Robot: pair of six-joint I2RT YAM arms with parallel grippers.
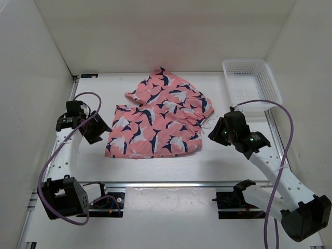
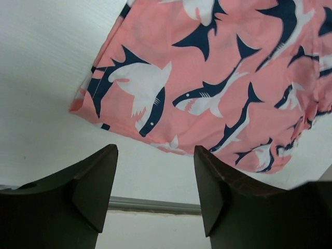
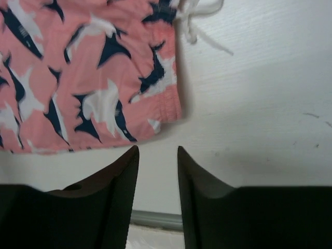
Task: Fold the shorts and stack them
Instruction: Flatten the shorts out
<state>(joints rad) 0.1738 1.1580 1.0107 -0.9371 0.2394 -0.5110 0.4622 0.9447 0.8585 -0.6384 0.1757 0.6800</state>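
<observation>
The coral-pink shorts (image 1: 153, 132) with navy-and-white shark shapes lie flat in the middle of the table. Their other leg lies rumpled behind. My left gripper (image 1: 98, 129) is open and empty, just left of the shorts' left edge. In the left wrist view (image 2: 155, 150) the shorts (image 2: 218, 67) lie ahead of the fingers, not touching. My right gripper (image 1: 215, 132) is open and empty, just right of the shorts. In the right wrist view (image 3: 158, 149) the shorts' corner (image 3: 88, 78) and a white drawstring (image 3: 199, 15) lie ahead.
A white mesh basket (image 1: 251, 83) stands at the back right, beyond the right arm. A metal rail (image 1: 171, 184) runs along the table's near edge. White walls close in the table on the left, back and right.
</observation>
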